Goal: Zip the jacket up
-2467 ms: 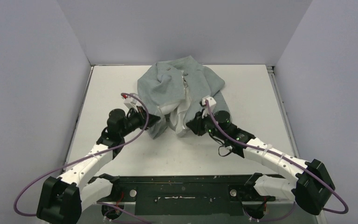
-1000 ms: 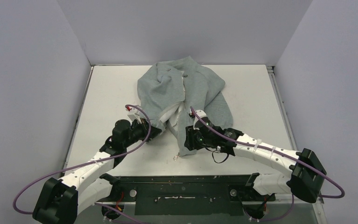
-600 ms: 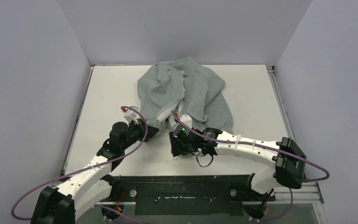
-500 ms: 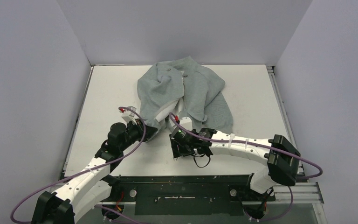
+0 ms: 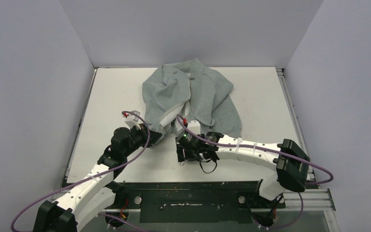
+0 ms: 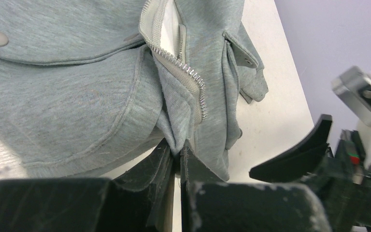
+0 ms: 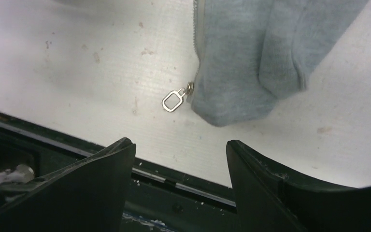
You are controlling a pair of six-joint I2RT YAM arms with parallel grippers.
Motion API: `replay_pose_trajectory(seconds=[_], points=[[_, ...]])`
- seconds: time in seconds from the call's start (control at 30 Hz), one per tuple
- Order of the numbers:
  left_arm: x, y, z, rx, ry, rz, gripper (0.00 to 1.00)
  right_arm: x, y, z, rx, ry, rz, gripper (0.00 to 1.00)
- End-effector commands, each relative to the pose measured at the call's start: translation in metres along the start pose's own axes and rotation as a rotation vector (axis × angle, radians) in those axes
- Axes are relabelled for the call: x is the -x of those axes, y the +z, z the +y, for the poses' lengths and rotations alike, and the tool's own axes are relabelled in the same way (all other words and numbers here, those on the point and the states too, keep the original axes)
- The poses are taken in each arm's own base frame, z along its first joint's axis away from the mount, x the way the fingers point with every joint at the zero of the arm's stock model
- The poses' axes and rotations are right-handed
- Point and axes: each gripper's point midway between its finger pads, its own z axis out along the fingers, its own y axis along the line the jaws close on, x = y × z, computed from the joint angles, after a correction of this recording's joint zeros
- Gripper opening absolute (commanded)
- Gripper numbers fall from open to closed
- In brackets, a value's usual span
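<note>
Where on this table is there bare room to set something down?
Bare table lies between the jacket and the right edge, and between the jacket and the left edge. The near middle is crowded: hem, zipper pull, left fingers, right fingers.

The right gripper [image 7: 178, 145] draws back off the jacket [image 7: 241, 58], jaws now parted, leaving the hem corner [image 7: 232, 104] and zipper pull [image 7: 174, 101] lying just ahead of it.

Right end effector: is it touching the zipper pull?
Apart. Right wrist view: bare table shows between the open right end effector and the zipper pull.
</note>
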Motion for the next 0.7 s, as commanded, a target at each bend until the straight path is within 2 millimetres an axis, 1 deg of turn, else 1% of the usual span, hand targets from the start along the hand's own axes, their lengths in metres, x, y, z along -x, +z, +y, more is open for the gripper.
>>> replay_pose_trajectory(seconds=[0.0, 0.03, 0.07, 0.17, 0.3, 0.47, 0.57, 0.67], points=[[0.007, 0.001, -0.004, -0.02, 0.016, -0.02, 0.0, -0.004, -0.024, 0.008, 0.142, 0.176, -0.082, 0.72], [0.006, 0.002, -0.003, -0.021, 0.016, -0.013, 0.0, -0.015, -0.018, 0.005, 0.168, 0.198, -0.075, 0.74], [0.005, 0.002, -0.004, -0.026, 0.016, -0.006, 0.0, -0.015, -0.018, 0.005, 0.195, 0.218, -0.096, 0.76], [0.003, 0.004, -0.006, -0.041, 0.016, 0.012, 0.0, -0.011, -0.016, 0.001, 0.249, 0.272, -0.144, 0.77], [0.004, 0.005, -0.009, -0.05, 0.017, 0.017, 0.0, -0.01, -0.009, 0.007, 0.327, 0.321, -0.147, 0.77], [0.005, 0.005, -0.011, -0.057, 0.014, 0.02, 0.0, -0.01, 0.003, 0.012, 0.384, 0.352, -0.151, 0.74], [0.004, 0.004, -0.013, -0.064, 0.014, 0.025, 0.0, -0.015, 0.015, 0.004, 0.351, 0.387, -0.133, 0.7], [0.005, 0.003, -0.014, -0.065, 0.017, 0.023, 0.0, -0.014, 0.022, 0.001, 0.323, 0.396, -0.135, 0.67]])
